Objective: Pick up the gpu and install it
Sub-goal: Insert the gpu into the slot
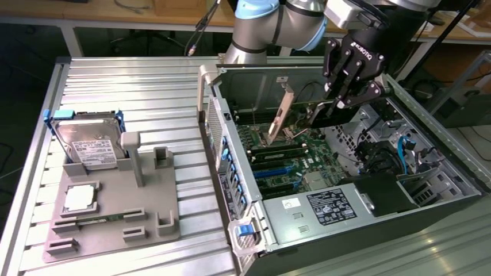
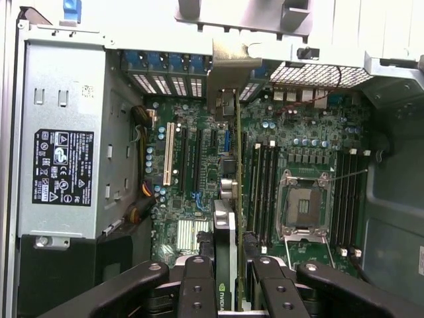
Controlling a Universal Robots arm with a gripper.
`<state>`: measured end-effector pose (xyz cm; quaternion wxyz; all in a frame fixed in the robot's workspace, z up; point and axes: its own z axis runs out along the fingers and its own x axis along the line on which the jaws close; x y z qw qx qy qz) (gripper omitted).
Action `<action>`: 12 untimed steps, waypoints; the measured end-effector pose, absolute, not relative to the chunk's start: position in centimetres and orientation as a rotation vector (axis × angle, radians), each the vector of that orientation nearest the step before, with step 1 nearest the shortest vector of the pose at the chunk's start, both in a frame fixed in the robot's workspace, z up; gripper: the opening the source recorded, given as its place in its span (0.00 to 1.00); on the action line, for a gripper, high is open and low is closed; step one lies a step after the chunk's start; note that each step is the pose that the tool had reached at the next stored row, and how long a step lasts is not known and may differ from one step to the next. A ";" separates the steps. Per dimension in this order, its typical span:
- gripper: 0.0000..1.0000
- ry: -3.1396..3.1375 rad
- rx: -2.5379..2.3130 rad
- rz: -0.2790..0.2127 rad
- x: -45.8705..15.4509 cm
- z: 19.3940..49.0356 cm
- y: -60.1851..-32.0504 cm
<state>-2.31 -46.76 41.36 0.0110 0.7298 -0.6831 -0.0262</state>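
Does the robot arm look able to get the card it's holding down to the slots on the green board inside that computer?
Probably yes. The computer case lies open, the gripper holds the gpu edge-down right above the motherboard slots, and no cable seems to cross them.

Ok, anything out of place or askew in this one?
Nothing spilled or damaged. The gpu, clamped in the gripper, leans at an angle over the motherboard inside the open case rather than sitting square in a slot. The CPU socket stands bare.
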 end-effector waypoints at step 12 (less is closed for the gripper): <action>0.27 -2.132 2.278 -0.079 -2.3 41.1 -46.8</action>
